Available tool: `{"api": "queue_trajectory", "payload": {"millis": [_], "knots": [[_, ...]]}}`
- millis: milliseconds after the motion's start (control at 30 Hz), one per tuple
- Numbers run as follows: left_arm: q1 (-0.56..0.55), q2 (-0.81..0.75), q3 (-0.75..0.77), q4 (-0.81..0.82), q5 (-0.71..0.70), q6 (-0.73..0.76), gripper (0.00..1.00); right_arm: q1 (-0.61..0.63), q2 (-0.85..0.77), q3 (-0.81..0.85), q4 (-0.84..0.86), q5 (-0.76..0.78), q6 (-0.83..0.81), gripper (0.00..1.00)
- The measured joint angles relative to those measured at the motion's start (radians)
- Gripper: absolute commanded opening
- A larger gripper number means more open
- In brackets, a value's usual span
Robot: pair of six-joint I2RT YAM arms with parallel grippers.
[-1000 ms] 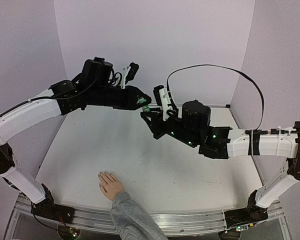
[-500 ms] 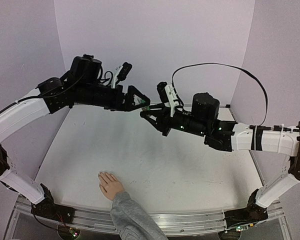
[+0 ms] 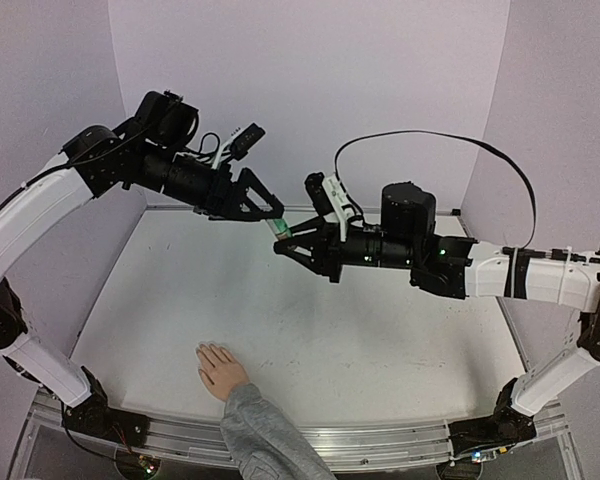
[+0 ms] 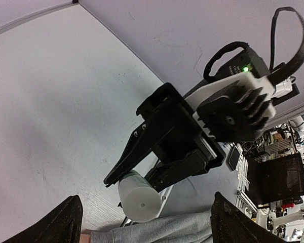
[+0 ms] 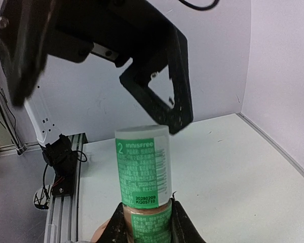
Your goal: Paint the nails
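My right gripper (image 3: 285, 243) hangs over the middle of the table, shut on the lower part of a small bottle (image 5: 142, 172) with a whitish cap and green labels. In the right wrist view its fingers (image 5: 113, 228) clamp the bottle's tan body. My left gripper (image 3: 268, 214) stands open just up and left of the cap, not touching it. Its dark fingers (image 4: 66, 221) frame the bottle (image 4: 138, 196) in the left wrist view. The flesh-coloured hand (image 3: 220, 367) in a grey sleeve (image 3: 265, 440) lies flat at the near edge. Its nails are too small to make out.
Purple walls close the table (image 3: 380, 340) in at the back and on both sides. A metal rail (image 3: 380, 440) runs along the near edge by the arm bases. A black cable (image 3: 480, 150) loops above the right arm.
My left gripper, shut at the bottle's cap a second ago, has opened and drawn back to the left. The right gripper has carried the bottle slightly left and levelled out.
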Motion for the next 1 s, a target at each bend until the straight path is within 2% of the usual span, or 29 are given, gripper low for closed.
{"api": "queue_trajectory", "payload": {"millis": [200, 333, 1000], "knots": [[0.0, 0.058, 0.027, -0.09, 0.022, 0.026, 0.76, 0.0, 0.015, 0.024, -0.011, -0.013, 0.0, 0.0], [0.0, 0.076, 0.042, -0.113, 0.024, 0.04, 0.63, 0.0, 0.027, 0.036, -0.021, -0.019, 0.0, 0.0], [0.0, 0.078, 0.06, -0.119, -0.016, 0.048, 0.18, 0.0, 0.04, 0.046, -0.035, -0.019, 0.0, 0.0]]}}
